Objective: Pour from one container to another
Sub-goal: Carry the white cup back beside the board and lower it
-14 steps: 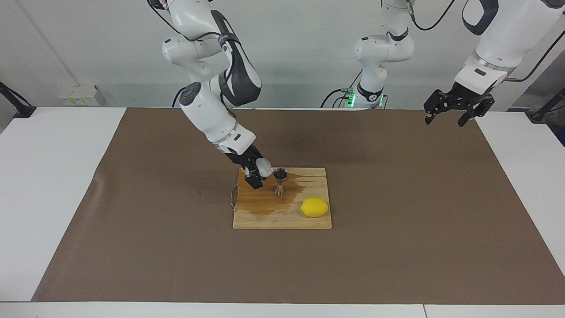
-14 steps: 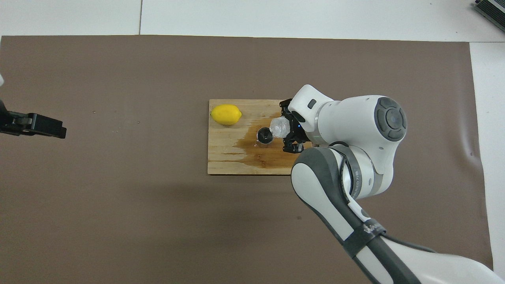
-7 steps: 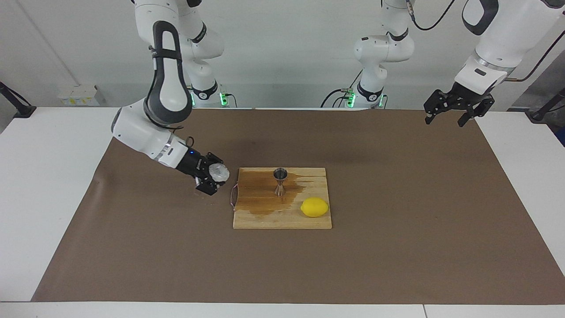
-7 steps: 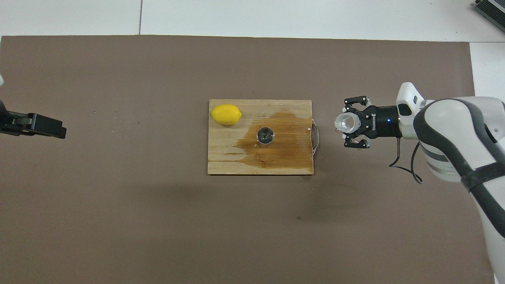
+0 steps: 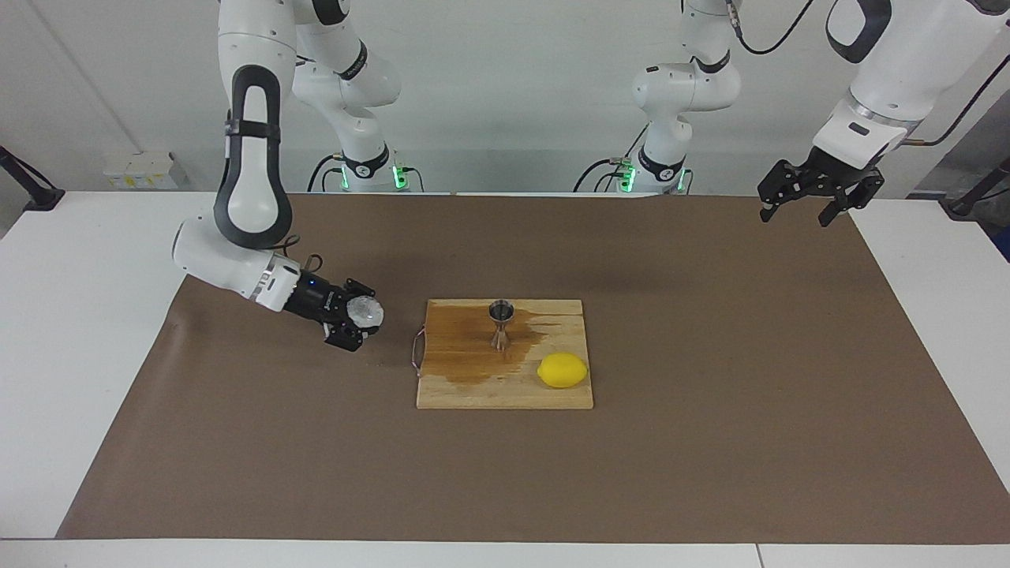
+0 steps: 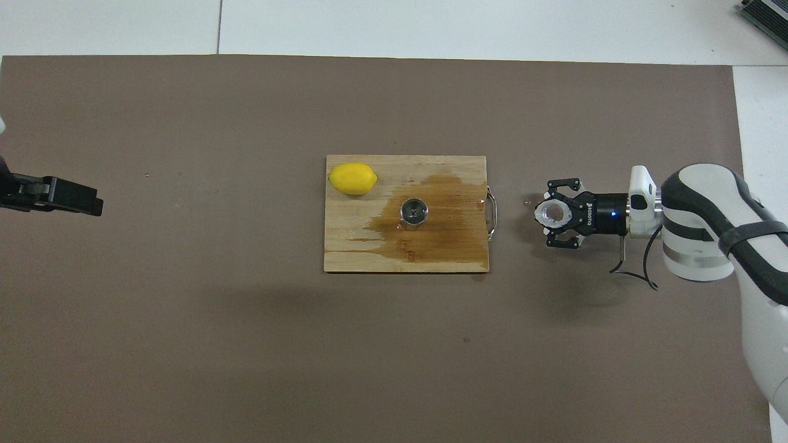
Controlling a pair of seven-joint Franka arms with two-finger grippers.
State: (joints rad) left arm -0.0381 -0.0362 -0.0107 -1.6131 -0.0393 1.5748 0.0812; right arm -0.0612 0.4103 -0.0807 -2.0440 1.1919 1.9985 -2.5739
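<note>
A small translucent white plastic cup (image 5: 364, 312) (image 6: 553, 212) is held in my right gripper (image 5: 355, 322) (image 6: 557, 213), which is shut on it low over the brown mat, beside the board's handle end. The cup is close to upright, its mouth showing from above. The shiny steel jigger (image 5: 501, 322) (image 6: 414, 211) stands upright on the wooden cutting board (image 5: 473, 386) (image 6: 357, 252), in a dark wet patch. My left gripper (image 5: 801, 207) hangs open in the air over the mat's edge at the left arm's end of the table, waiting.
A yellow lemon (image 5: 562, 370) (image 6: 352, 178) lies on the board's corner, farther from the robots than the jigger. A wire handle (image 5: 416, 353) (image 6: 491, 211) sticks out of the board toward the cup. The brown mat (image 5: 710, 442) covers the white table.
My right gripper has carried the cup away from the jigger, off the board toward the right arm's end, turned it from tipped to near upright and lowered it. The left arm has not moved.
</note>
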